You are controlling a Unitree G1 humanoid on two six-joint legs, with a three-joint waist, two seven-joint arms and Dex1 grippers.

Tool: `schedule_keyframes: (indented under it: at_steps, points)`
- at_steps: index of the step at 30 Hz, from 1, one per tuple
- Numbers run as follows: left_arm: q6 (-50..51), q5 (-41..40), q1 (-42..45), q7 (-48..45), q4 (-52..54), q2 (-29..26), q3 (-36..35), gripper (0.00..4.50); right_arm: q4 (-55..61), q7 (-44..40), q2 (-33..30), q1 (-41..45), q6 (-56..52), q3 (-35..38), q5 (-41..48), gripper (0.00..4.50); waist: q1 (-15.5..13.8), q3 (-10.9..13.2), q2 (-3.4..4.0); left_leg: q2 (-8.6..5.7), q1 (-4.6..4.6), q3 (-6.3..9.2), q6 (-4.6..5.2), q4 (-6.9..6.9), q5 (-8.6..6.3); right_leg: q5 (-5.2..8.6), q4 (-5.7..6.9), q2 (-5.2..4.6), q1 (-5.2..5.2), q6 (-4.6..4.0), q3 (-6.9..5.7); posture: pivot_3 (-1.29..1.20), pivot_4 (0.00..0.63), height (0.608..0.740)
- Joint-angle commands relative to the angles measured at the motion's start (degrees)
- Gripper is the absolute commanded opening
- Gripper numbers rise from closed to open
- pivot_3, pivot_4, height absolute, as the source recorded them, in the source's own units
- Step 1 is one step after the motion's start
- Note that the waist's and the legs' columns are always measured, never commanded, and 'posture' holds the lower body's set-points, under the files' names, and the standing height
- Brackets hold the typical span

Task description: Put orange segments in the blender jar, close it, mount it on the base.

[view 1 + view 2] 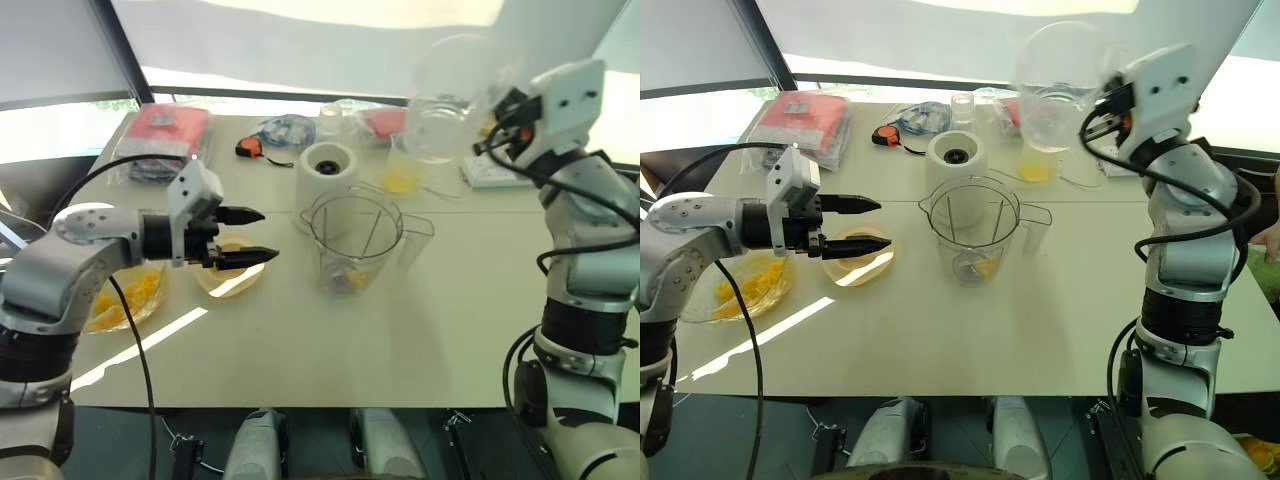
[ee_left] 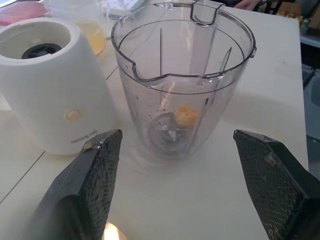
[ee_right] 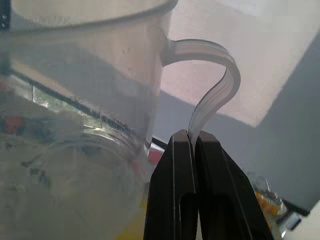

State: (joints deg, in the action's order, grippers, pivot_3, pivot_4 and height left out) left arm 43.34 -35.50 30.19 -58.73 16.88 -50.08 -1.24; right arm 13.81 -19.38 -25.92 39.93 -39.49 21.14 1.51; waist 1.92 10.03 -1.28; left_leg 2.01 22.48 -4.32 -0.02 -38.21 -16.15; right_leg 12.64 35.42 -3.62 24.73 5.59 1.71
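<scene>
I have the right gripper (image 3: 194, 145) clenched on the thin handle of a clear cup (image 1: 1055, 75), and it holds that cup up in the air, well above the table (image 1: 400, 340), beyond and to the right of the blender jar (image 1: 355, 240). In the right wrist view the handle strip is pinched flat between the two black fingers (image 3: 172, 190) with the cup's wall just beside them.

My left gripper (image 1: 245, 235) is released, its two fingers spread apart and pointing toward the jar from the jar's left side, not touching it. Just under those fingers lies a flat cream lid (image 1: 228, 275), left of the jar.

The jar stands upright on the table with nothing covering its mouth. In the left wrist view I can see one orange segment (image 2: 186, 116) lying at the bottom next to the metal blade (image 2: 162, 132).

The white base (image 1: 327, 172) stands just behind the jar and a little to its left, close to it, with its dark socket facing up; the jar is not on it.

Far left of the jar, past the lid, a glass bowl (image 1: 700, 300) holds more orange pieces (image 1: 750, 283). Behind the jar to the right, a small cup of yellow juice (image 1: 402, 172) sits on the table.
</scene>
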Motion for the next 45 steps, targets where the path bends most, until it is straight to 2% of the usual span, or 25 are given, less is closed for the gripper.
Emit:
schedule_keyframes:
  at_steps: [1, 6, 11, 18, 31, 34, 39, 40, 41, 45]
  points:
    - [0.00, -0.83, 1.40, -0.17, 1.96, -0.28, -1.22, 3.71, 0.70, 8.12, 0.75, 1.25, -4.40, 8.73, 1.83, 0.04, -0.06, 0.00, 0.00, 0.00, 0.01, -0.01, 0.00, 0.00, 0.00, 0.00, 0.00, 0.00, 0.00, 0.00, 0.00, 0.00, 0.150, 0.740]
    - [1.74, -2.52, 0.63, 0.40, 4.39, -0.34, -1.92, 3.71, -6.70, 17.66, 2.16, -6.24, 0.75, 14.01, -0.24, 0.04, 0.03, -0.05, -0.08, -0.01, 0.00, 0.01, 0.00, 0.04, 0.00, 0.00, -0.04, 0.01, 0.00, -0.01, 0.00, 0.00, 0.150, 0.740]
    - [3.06, -3.60, -0.04, 1.30, 5.77, -0.59, -2.45, 3.71, -15.66, 23.04, 5.20, -12.71, 11.25, 12.75, -0.89, 0.04, 0.87, -0.03, -0.01, -0.03, -0.02, 0.00, 0.00, 0.04, 0.00, 0.00, -0.03, 0.00, -0.01, 0.00, 0.04, 0.00, 0.150, 0.740]
    - [4.04, -4.00, -0.11, 2.21, 6.22, -0.81, -2.64, 3.71, -28.06, 30.46, 9.63, -13.23, 22.16, 11.89, 0.17, 0.04, 1.97, -0.01, 0.05, -0.02, -0.09, 0.05, 0.00, 0.04, 0.01, 0.00, 0.07, 0.07, 0.00, 0.01, 0.10, 0.00, 0.150, 0.740]
    - [4.65, -4.45, -0.33, 3.67, 6.75, -1.01, -2.54, 3.71, -40.28, 35.03, 9.79, -13.94, 31.66, 7.35, 0.35, 0.04, 2.03, -0.01, 0.05, -0.03, -0.06, 0.03, 0.00, 0.05, 0.00, 0.00, 0.00, 0.05, -0.01, 0.02, 0.11, 0.00, 0.150, 0.740]
    - [4.49, -4.37, -0.36, 3.68, 6.59, -1.10, -2.41, 3.71, -40.22, 35.61, 10.04, -14.76, 32.22, 6.87, 0.73, 0.93, 2.03, -0.01, 0.05, -0.03, -0.06, 0.03, 0.00, 0.05, 0.00, 0.00, 0.00, 0.05, -0.01, 0.02, 0.11, 0.00, 0.150, 0.740]
    - [4.14, -3.99, -0.20, 3.57, 6.18, -1.03, -2.02, 3.71, -38.58, 36.19, 10.53, -16.39, 32.16, 5.82, 1.05, 3.42, 2.03, -0.01, 0.05, -0.02, -0.06, 0.03, 0.00, 0.05, 0.01, 0.00, 0.00, 0.05, -0.01, 0.01, 0.11, 0.00, 0.150, 0.740]
    - [4.07, -3.93, -0.17, 3.55, 6.11, -0.98, -1.94, 3.71, -37.89, 36.34, 10.71, -16.93, 32.01, 5.62, 1.15, 4.08, 2.02, -0.01, 0.04, -0.02, -0.07, 0.03, 0.00, 0.05, 0.00, 0.00, 0.00, 0.05, -0.01, 0.01, 0.11, 0.00, 0.150, 0.740]
    - [3.98, -3.86, -0.15, 3.53, 6.04, -0.95, -1.87, 3.71, -37.18, 36.47, 10.88, -17.46, 31.85, 5.46, 1.26, 4.47, 2.02, -0.01, 0.04, -0.02, -0.07, 0.03, 0.00, 0.05, 0.00, 0.00, 0.00, 0.05, -0.01, 0.01, 0.11, 0.00, 0.150, 0.740]
    - [3.64, -3.62, 0.05, 3.33, 5.64, -0.79, -1.56, 3.71, -33.53, 36.85, 11.61, -19.81, 30.59, 4.89, 1.48, 4.47, 2.06, -0.01, 0.05, -0.02, -0.07, 0.03, 0.00, 0.05, 0.00, 0.01, 0.00, 0.05, -0.01, 0.01, 0.11, 0.00, 0.150, 0.740]
